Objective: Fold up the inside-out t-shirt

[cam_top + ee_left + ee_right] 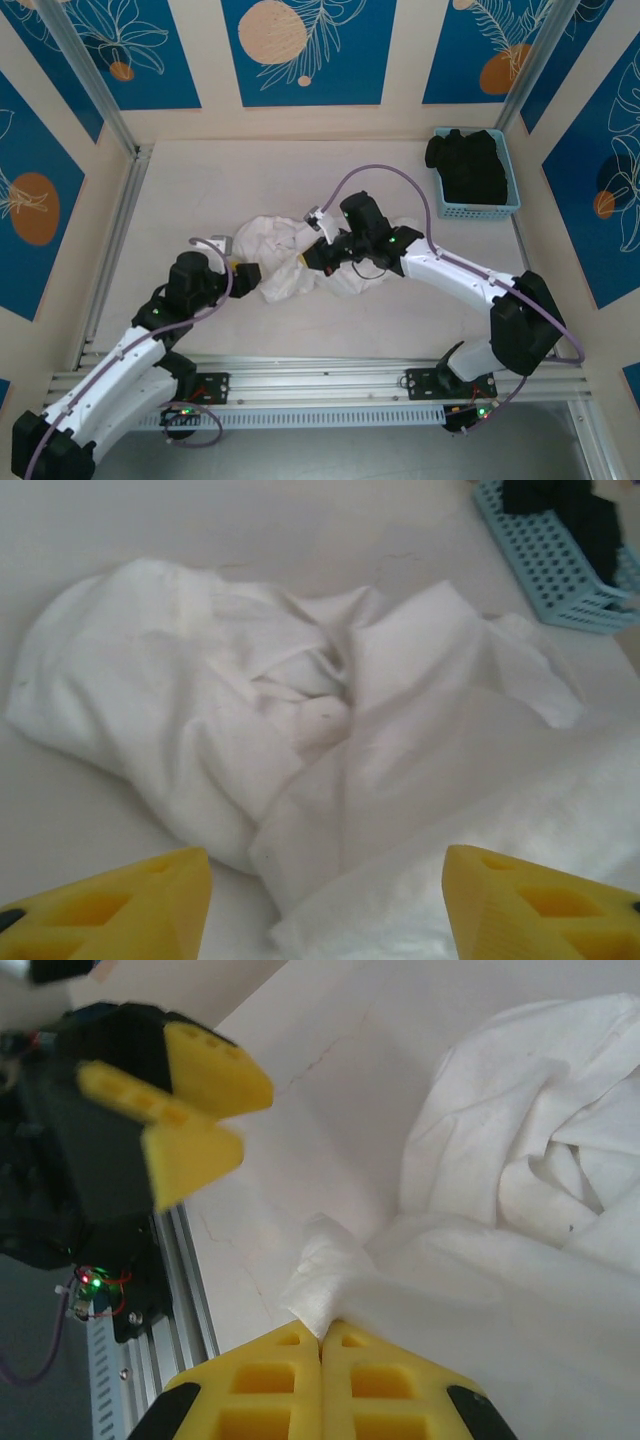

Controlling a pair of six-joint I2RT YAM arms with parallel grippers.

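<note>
Shirt (pixel 285 250): crumpled in the middle of the desk (pixel 200 180), between your claws.
Left claw (pixel 325 880): spread, at the shirt's left edge.
Right claw (pixel 322 1332): pressed together, pinching a shirt edge.
Room: bare desk left and beyond; basket (pixel 478 208) well apart.

The top external camera looks steeply down on the t-shirt (pixel 282 248) from high on its near side; both wrist cameras share it close-up, the left from its near-left, the right from its right.

Right hand (pixel 321 1332) tight on a white t-shirt (pixel 520 1260) fold.
</note>
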